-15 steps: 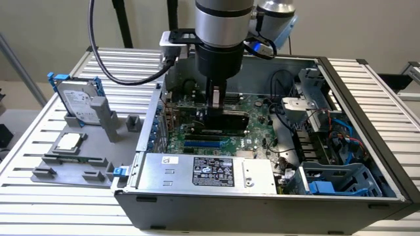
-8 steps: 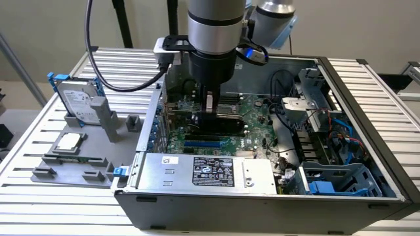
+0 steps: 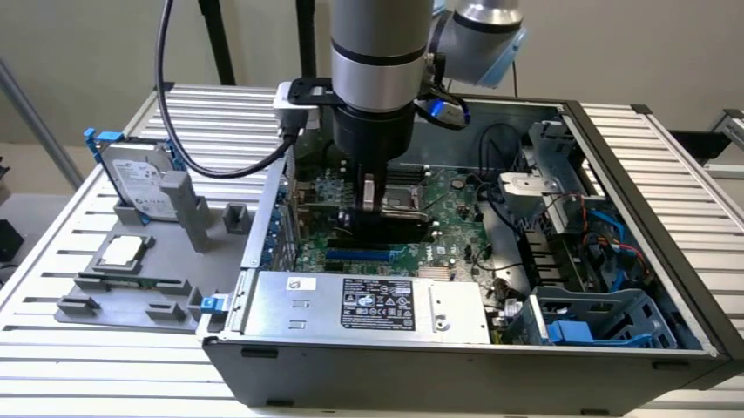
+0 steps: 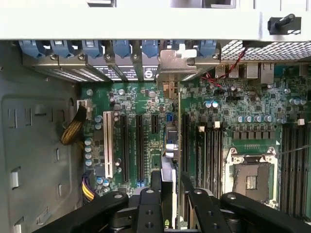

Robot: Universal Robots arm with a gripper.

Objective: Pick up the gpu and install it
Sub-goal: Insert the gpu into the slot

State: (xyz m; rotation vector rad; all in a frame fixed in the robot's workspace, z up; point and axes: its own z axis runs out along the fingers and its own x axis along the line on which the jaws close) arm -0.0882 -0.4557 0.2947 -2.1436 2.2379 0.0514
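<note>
My gripper (image 3: 375, 202) reaches down into the open computer case (image 3: 651, 165), over the green motherboard (image 3: 448, 205). It is shut on the gpu (image 3: 378, 231), a thin dark card held upright just above the board. The wrist view sees the gpu (image 4: 178, 145) edge-on between my black fingers (image 4: 154, 194). It runs along an expansion slot (image 4: 185, 141). Its metal end bracket (image 4: 177, 63) stands at the rear slot openings, beside the blue retaining clips (image 4: 121, 48). I cannot tell whether the card's edge is seated in the slot.
A silver hard drive with blue frame (image 3: 138, 178) and a square CPU chip (image 3: 122, 251) rest in a grey fixture on the exterior view's left. The power supply (image 3: 348, 303), the empty CPU socket (image 4: 250, 177), cables (image 3: 511, 218) and a blue drive cage (image 3: 593, 322) crowd the case.
</note>
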